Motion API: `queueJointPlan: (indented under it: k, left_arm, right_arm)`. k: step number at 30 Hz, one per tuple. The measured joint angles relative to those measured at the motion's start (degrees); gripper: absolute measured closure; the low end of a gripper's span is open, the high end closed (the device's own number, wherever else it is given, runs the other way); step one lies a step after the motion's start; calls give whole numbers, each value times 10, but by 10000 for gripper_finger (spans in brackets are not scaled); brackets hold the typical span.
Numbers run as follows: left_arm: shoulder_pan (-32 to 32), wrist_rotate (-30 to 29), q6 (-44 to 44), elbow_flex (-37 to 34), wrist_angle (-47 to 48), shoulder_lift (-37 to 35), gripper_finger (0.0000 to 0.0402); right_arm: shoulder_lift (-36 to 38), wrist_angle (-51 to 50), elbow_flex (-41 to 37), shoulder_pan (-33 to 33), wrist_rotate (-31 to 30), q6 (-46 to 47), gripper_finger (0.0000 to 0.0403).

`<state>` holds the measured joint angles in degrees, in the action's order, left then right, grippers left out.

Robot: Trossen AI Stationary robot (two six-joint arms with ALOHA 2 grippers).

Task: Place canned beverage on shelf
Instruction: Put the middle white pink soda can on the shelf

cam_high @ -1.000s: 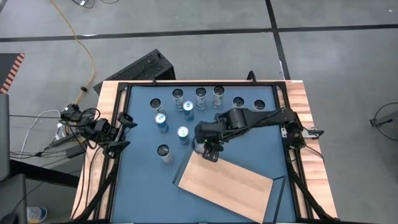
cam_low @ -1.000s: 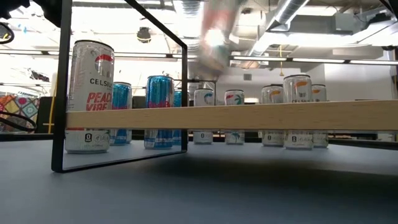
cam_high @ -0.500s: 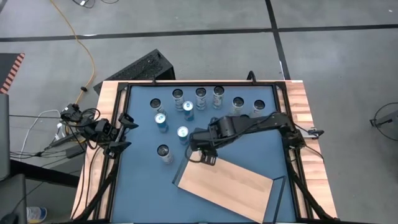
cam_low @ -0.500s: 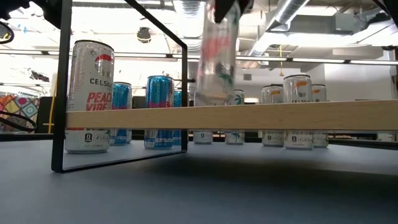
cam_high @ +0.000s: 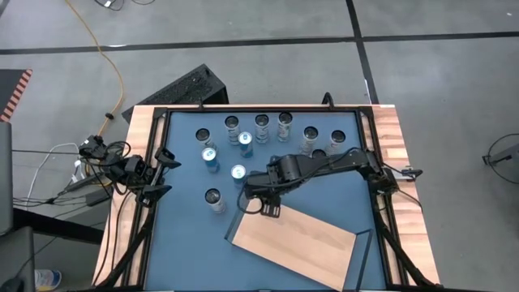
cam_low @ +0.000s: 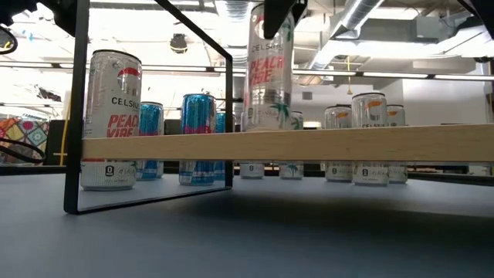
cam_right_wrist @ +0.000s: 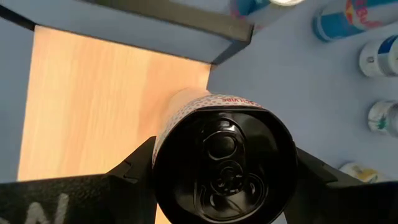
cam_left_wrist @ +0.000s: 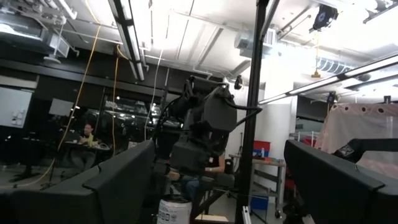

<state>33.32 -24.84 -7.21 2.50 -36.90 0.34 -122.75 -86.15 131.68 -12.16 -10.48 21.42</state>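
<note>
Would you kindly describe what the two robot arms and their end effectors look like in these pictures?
Both arms are dark, nearly black, with jointed segments. The right arm has chunky rounded links; its end effector has two flat dark fingers, one bearing white lettering. The left arm carries a tangle of black cables, and its end effector has broad, angular black fingers.

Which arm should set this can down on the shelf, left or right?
Right. The right hand grips the can upright at the shelf's far corner, its base about level with the board. The left hand sits open at the table's left edge, holding nothing.
</note>
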Motion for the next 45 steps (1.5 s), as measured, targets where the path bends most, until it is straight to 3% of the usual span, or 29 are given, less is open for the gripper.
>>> queueJointPlan:
  k: [20,33,45]
  left_arm:
    - [0,-2,4,0,1,0,54]
    - [0,-2,5,0,2,0,54]
    - [0,0,6,0,2,0,54]
  right_arm:
    - [-4,29,0,3,-23,10,170]
    - [-24,27,0,2,-14,-3,170]
    - [-24,31,0,3,15,-9,144]
